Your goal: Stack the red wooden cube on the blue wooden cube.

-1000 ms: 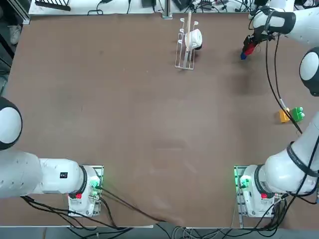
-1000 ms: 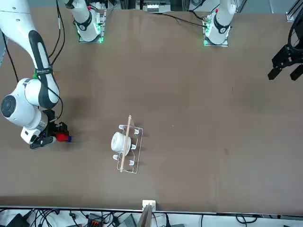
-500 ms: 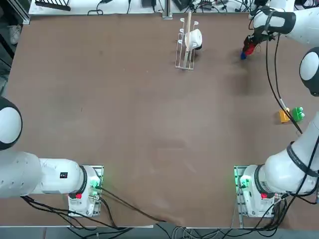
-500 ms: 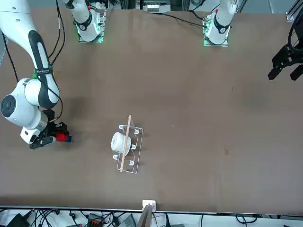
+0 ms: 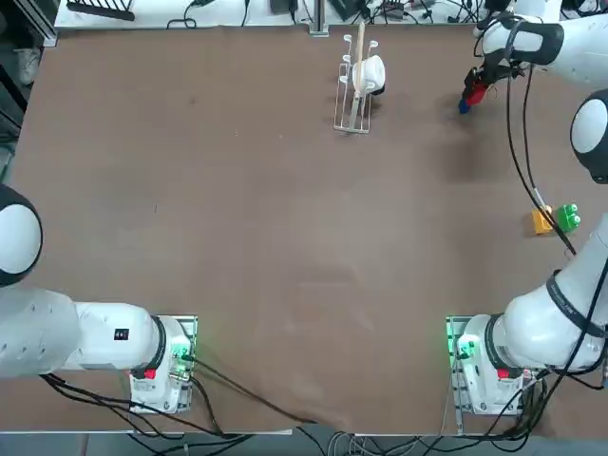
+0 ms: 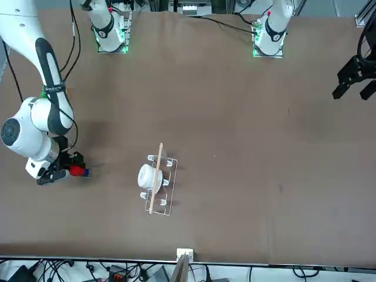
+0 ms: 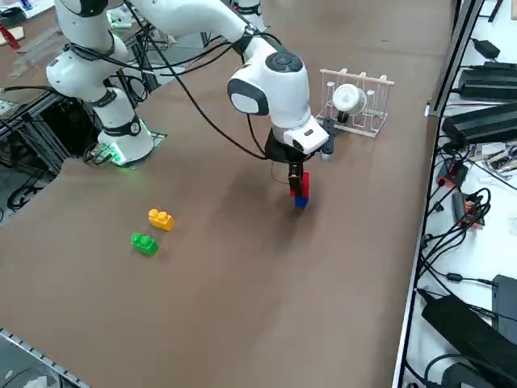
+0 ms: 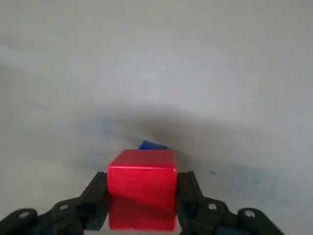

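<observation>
In the top view, the right gripper (image 5: 474, 91) is at the far right of the table, clenched on the red wooden cube (image 5: 478, 95), with the blue wooden cube (image 5: 464, 106) showing next to it. The one container-like thing, a wire rack (image 5: 352, 112) with a wooden bar, stands at the far edge, left of the gripper. It carries a white cup (image 5: 370, 75) on its right side. Nearer the robot, on the right, a yellow studded block (image 5: 541, 222) lies just beside a green studded block (image 5: 567, 218), the green one further right.

In the front view, the cup sits against the rack's left side, between the wooden bar and the gripper, well apart from the cubes. The red cube is in the gripper, and part of the blue cube shows beside it.

In the right side view, the rack's rails stand up around its base and the round white cup is just left of its middle. The blue cube is directly beneath the red one.

In the right wrist view, the two black fingers (image 8: 191, 198) press the red cube from opposite sides; a blue corner peeks out past it.
</observation>
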Controlling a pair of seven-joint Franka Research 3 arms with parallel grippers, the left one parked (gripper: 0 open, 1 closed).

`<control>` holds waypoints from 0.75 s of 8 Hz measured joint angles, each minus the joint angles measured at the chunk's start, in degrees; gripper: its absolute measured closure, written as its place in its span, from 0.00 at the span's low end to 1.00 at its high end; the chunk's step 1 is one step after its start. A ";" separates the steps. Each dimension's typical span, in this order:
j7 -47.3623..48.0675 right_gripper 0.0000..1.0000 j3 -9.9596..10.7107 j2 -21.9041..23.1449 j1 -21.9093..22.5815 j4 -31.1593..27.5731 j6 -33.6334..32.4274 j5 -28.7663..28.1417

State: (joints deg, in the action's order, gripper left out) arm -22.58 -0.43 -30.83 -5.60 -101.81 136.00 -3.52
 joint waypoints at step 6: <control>-0.03 0.14 -0.03 -0.12 0.00 0.01 0.14 -0.01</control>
State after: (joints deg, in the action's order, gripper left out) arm -22.61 -0.46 -30.95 -5.60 -101.80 136.14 -3.53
